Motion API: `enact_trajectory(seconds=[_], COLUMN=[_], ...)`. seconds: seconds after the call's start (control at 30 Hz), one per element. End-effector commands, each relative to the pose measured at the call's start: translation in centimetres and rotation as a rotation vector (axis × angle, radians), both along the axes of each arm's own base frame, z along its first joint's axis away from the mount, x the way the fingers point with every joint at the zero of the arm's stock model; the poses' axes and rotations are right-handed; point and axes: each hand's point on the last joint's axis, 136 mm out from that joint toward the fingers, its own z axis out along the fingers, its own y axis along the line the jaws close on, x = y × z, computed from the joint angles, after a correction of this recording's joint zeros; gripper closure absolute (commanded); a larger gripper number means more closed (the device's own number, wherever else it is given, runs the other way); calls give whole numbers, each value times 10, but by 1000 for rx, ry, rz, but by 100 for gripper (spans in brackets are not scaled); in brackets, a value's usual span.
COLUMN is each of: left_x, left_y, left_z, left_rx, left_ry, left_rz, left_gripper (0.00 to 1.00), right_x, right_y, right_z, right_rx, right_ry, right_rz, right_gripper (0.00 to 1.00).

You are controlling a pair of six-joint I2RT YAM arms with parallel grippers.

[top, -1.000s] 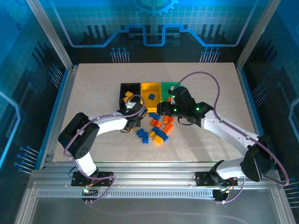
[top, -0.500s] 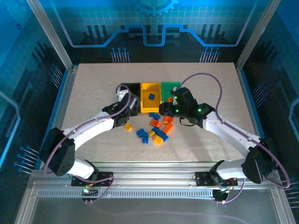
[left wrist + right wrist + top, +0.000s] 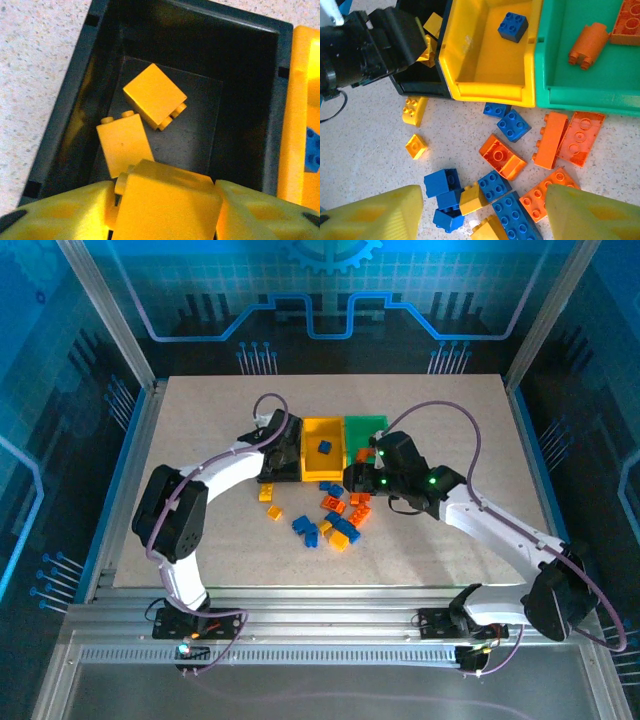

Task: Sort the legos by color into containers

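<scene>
Releasing yellow brick over black bin: left gripper; right gripper wide above loose legos.

It was a robotics lab test cell: a speckled table sat enclosed by aluminium posts and blue-lit panels printed with circuit and gear graphics, with slotted metal rails along the near edge.
</scene>
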Motion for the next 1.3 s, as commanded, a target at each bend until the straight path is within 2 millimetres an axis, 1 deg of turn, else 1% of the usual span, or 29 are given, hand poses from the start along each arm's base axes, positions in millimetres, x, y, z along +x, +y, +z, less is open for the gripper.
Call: enact_trajectory(seconds=[0.0,0.13,0.23,0.27,0.33,0.43,0.53,0.57,0.67,0.77,0.87,0.97,1.17,1.27], left_x=[5,-6,-23,-32,-51,-86,-124,-138,-172,-197,-211,-217,-218,-218], left_y=[-11,-20,-25,-26,-25,-12,10,18,40,55,64,70,73,74], left_z=[16,44,68,76,86,94,88,83,71,60,53,49,43,42], left_rx=[-66,-125,-189,-220,-271,-318,-336,-336,-339,-350,-359,-348,-330,-329], left_ry=[-19,-78,-120,-136,-156,-175,-175,-168,-159,-157,-161,-160,-146,-147], left_rz=[-17,-49,-75,-88,-99,-91,-53,-34,9,43,64,76,87,94], left_gripper=[35,19,8,1,1,1,1,1,1,1,1,1,1,1], right_x=[-9,-18,-25,-28,-32,-38,-37,-37,-33,-30,-26,-24,-32,-35], right_y=[-3,6,22,29,45,72,96,104,120,131,133,133,142,144], right_z=[-9,-21,-31,-35,-43,-54,-67,-73,-92,-110,-129,-143,-154,-158], right_rx=[7,-3,-37,-56,-87,-135,-199,-223,-298,-360,-428,-472,-509,-514], right_ry=[53,99,114,120,130,131,132,140,161,175,197,211,216,225], right_rz=[15,78,163,198,258,340,398,415,446,466,459,450,487,495], right_gripper=[30,28,27,26,24,22,21,20,20,19,20,20,24,27])
